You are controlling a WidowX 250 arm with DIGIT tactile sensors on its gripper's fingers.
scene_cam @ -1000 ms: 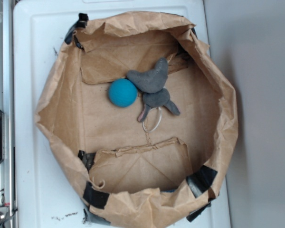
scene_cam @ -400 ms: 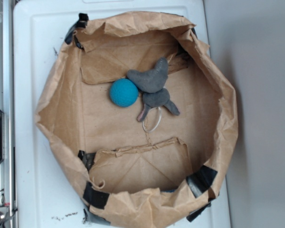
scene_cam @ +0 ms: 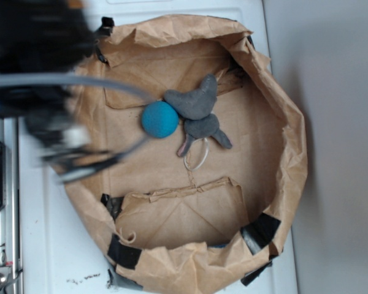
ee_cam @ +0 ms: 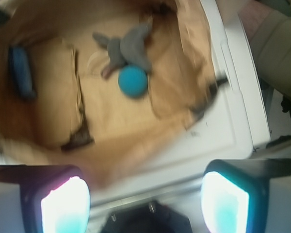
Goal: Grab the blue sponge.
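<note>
The blue sponge (ee_cam: 20, 70) shows in the wrist view as a blurred blue lump against the paper bag's left wall, far from the fingers. In the exterior view only a blue sliver of the sponge (scene_cam: 219, 245) peeks from under the bag's folded front rim. My gripper (ee_cam: 145, 204) is open with nothing between its fingers. It hangs over the bag's rim. From outside, the arm (scene_cam: 46, 92) is a dark blur over the bag's upper left side.
A round teal ball (scene_cam: 159, 119) lies mid-bag against two grey plush shapes (scene_cam: 196, 101), with a thin wire ring (scene_cam: 197, 154) just below them. The crumpled brown paper bag (scene_cam: 294, 153) has tall walls, taped corners and inner flaps. It sits on a white tray (scene_cam: 37, 233).
The arm has swept into the exterior view from the upper left and is blurred by motion. The ball, plush shapes and bag have not moved.
</note>
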